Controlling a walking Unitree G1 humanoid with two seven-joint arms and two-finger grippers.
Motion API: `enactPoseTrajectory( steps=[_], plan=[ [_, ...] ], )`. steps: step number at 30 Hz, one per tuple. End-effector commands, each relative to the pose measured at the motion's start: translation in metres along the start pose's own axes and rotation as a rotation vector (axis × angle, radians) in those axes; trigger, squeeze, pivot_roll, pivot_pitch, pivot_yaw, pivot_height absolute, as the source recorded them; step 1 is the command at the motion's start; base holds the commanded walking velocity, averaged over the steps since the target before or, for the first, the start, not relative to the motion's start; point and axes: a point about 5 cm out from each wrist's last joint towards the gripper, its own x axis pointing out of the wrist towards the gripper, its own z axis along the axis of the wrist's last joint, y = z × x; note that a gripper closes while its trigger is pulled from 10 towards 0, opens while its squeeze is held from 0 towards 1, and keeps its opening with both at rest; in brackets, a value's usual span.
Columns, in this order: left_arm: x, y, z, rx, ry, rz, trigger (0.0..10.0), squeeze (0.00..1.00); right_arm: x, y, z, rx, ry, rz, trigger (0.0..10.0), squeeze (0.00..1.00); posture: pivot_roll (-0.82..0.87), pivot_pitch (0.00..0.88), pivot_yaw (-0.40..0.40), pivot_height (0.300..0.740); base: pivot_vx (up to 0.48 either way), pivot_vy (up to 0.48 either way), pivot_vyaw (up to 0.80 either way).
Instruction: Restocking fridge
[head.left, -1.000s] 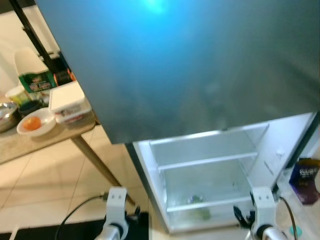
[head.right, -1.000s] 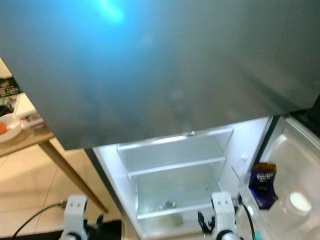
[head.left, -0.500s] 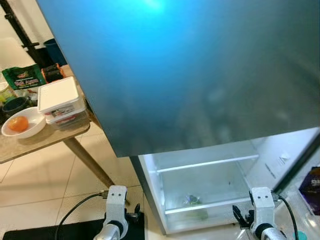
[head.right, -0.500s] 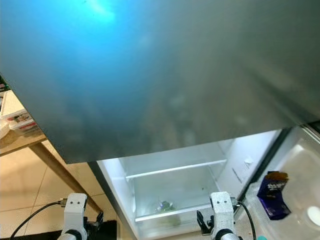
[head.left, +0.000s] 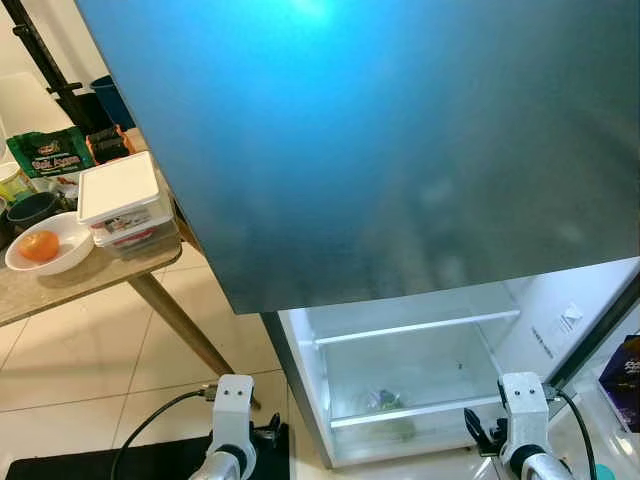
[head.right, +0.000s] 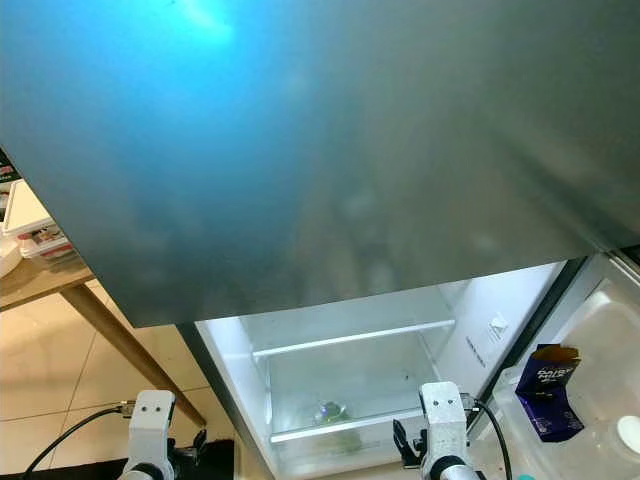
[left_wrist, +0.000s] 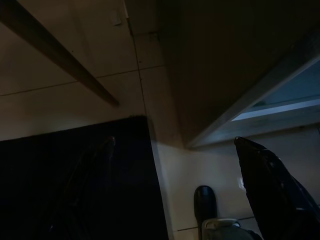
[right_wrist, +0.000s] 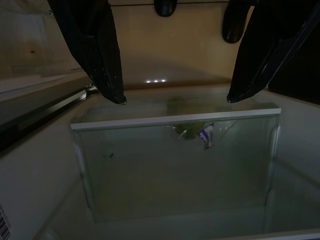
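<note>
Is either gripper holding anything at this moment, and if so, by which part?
Nothing is held. The left gripper and right gripper both hang low with jaws open and empty, the right one facing the fridge drawer.

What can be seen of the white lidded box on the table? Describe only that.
The white rectangular plastic box sits at the near corner of the wooden table, left of the open fridge. Its flat white lid is on and looks closed. The walls look clear or pale, with a printed label with red marks along the front side. It stands level and upright. Right beside it is a white bowl holding an orange fruit; whether the two touch cannot be told.
</note>
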Motion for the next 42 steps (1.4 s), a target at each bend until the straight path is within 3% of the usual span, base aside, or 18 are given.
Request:
enactPoseTrajectory(
  steps=[1, 7, 42],
  plan=[
    [-0.0021, 0.0063, -0.004, 0.008, 0.025, 0.012, 10.0, 0.0, -0.001, 0.0031, -0.0063, 0.017, 0.026, 0.002, 10.0, 0.0, -0.07, 0.109, 0.091, 0.74, 0.0, 0.0, 0.0],
    [-0.0006, 0.0042, -0.0028, 0.011, 0.03, -0.001, 10.0, 0.0, -0.0011, 0.0001, -0.0039, 0.017, 0.017, -0.012, 10.0, 0.0, -0.08, 0.111, 0.092, 0.74, 0.0, 0.0, 0.0],
    [0.0005, 0.004, -0.0031, 0.013, 0.04, -0.017, 10.0, 0.0, -0.0029, -0.0015, -0.0049, 0.009, 0.013, -0.015, 10.0, 0.0, -0.09, 0.096, 0.099, 0.74, -0.277, 0.0, 0.0]
  ],
)
